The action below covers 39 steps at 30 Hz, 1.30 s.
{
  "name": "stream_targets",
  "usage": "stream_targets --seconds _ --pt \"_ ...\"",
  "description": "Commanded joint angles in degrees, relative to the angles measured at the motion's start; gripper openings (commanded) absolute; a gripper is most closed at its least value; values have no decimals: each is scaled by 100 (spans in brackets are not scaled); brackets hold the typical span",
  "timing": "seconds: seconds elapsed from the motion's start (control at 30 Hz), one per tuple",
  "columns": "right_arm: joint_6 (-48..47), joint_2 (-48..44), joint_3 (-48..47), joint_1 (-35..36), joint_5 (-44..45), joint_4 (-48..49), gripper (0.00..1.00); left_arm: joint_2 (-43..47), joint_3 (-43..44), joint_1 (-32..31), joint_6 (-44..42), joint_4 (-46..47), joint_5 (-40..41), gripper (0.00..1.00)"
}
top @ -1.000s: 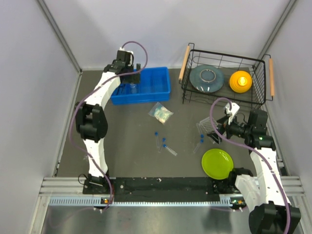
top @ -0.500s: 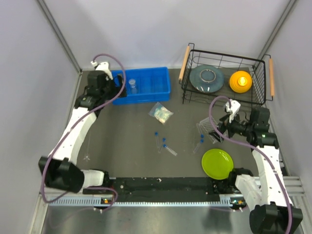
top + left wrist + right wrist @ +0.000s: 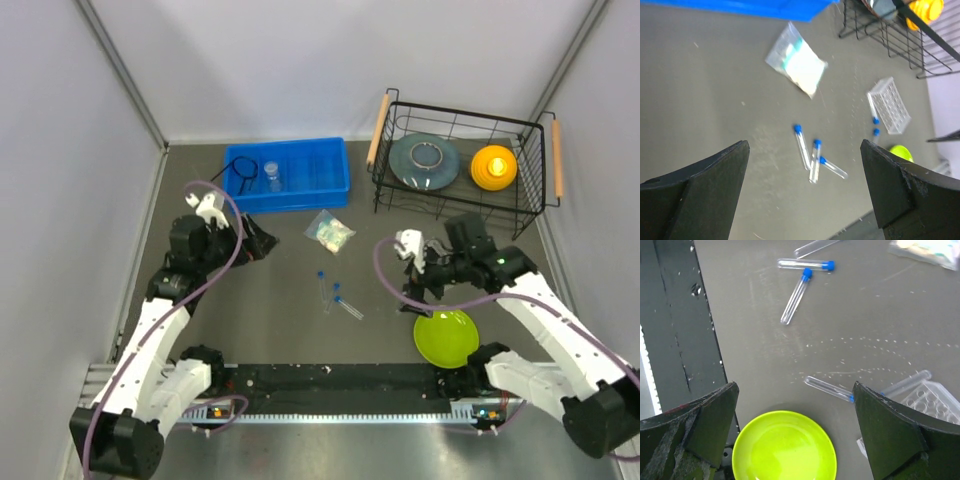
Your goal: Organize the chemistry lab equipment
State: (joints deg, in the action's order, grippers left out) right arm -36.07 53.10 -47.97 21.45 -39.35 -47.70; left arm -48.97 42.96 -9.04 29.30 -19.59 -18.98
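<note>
- Top view — small clear jar and black ring sit in the blue bin; packet and capped tubes lie on the counter.
- Left wrist — left end effector gapes wide, empty; tube rack lies near the tubes.
- Right wrist — right end effector is spread wide, empty, above the lime plate.

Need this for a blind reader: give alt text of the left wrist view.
The open left end effector hovers over three blue-capped tubes clustered on a dark table. A clear packet lies beyond them, a perforated tube rack to their right.
</note>
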Motion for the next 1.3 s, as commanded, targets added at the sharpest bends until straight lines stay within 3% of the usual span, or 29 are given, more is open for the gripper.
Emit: stream_targets --seconds 0.0,0.17,0.43,0.7,1.07,1.27 --pt "-259 629 -511 982 779 -134 99 213 -490 7 893 843 -879 99" --pt "-216 1483 -959 2011 2175 287 99 212 -649 7 981 651 -897 99" --pt "206 2643 -2014 2056 2055 1236 99 528 -271 7 674 -360 60 99" --pt "793 4039 -2928 2152 2141 1624 96 731 -288 7 779 -501 465 99" --pt "1261 6254 -4423 2284 3196 1668 73 1109 -534 7 1104 -633 791 99" --pt "1401 6643 -4643 2302 3434 1668 58 1284 -666 7 1104 -721 738 99"
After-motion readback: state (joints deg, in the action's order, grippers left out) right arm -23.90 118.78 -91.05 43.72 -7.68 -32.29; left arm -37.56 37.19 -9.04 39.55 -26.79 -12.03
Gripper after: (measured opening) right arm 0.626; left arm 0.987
